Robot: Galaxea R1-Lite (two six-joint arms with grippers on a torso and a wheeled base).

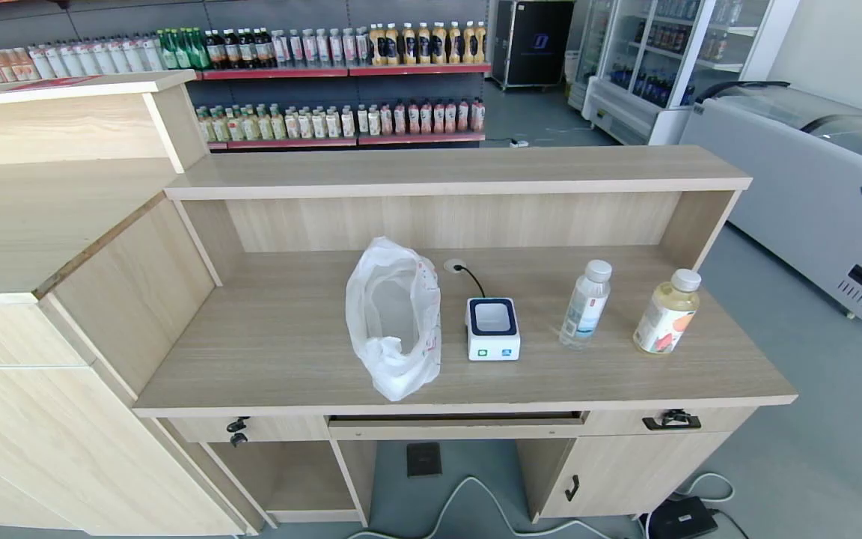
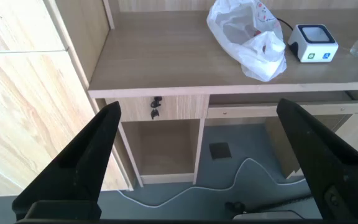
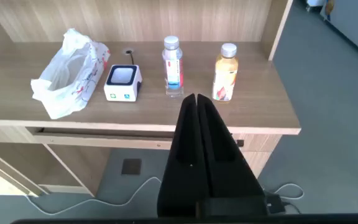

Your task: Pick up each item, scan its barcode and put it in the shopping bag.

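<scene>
On the wooden counter (image 1: 289,352) lies a white plastic shopping bag (image 1: 395,318), its mouth open toward me. Right of it sits a small white barcode scanner (image 1: 492,328) with a dark window. Further right stand a clear water bottle (image 1: 585,305) and a bottle of yellow drink (image 1: 667,312), both upright with white caps. My left gripper (image 2: 197,162) hangs open above and in front of the counter's left end, well short of the bag (image 2: 248,34). My right gripper (image 3: 196,106) is shut, held in front of the counter edge, higher than the water bottle (image 3: 172,66) and yellow bottle (image 3: 225,72).
The counter has a raised back shelf (image 1: 461,171) and side walls. A cable (image 1: 470,278) runs from the scanner to a hole at the back. Drawers and a cupboard sit under the top. A chest freezer (image 1: 812,187) stands to the right; drink shelves line the rear.
</scene>
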